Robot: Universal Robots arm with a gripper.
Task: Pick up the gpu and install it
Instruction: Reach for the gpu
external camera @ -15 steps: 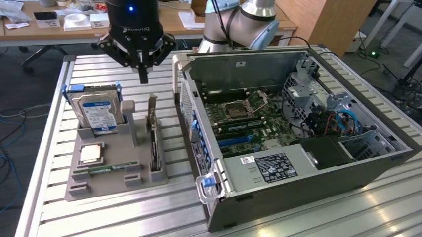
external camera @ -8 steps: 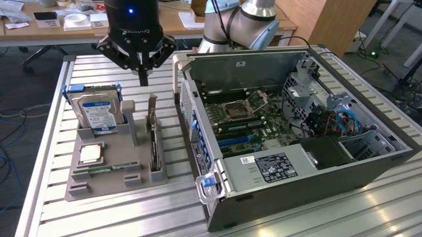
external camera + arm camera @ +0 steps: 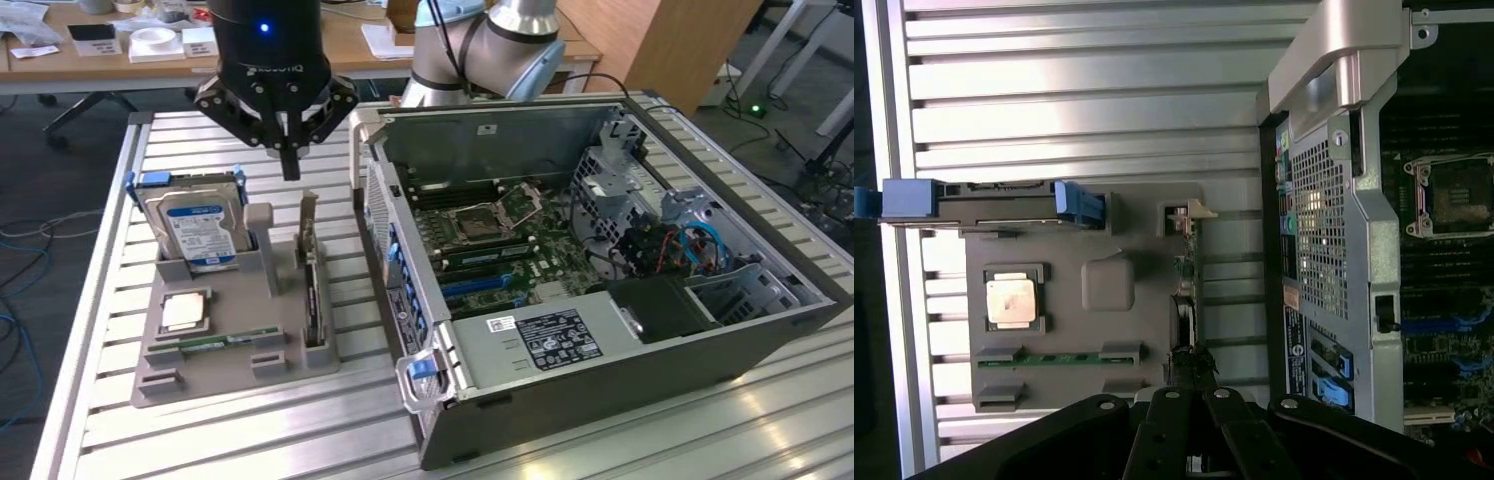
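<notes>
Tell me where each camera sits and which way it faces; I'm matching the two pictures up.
Exterior view: off the arm, raised, looking obliquely down on the slatted table; the arm and the shut gripper show above the gray holder.
Wrist view: on the wrist, looking straight down past the gripper at the gpu standing in the holder.
Shared: gripper, holder, gpu, hard drive, open computer case.

Arm [image 3: 521,40] cut off by the top edge, drive [image 3: 200,225] partly hidden in its holder [image 3: 227,375], case label [image 3: 554,335] too small to read, gpu [image 3: 1184,290] end hidden behind gripper [image 3: 1189,370]
</notes>
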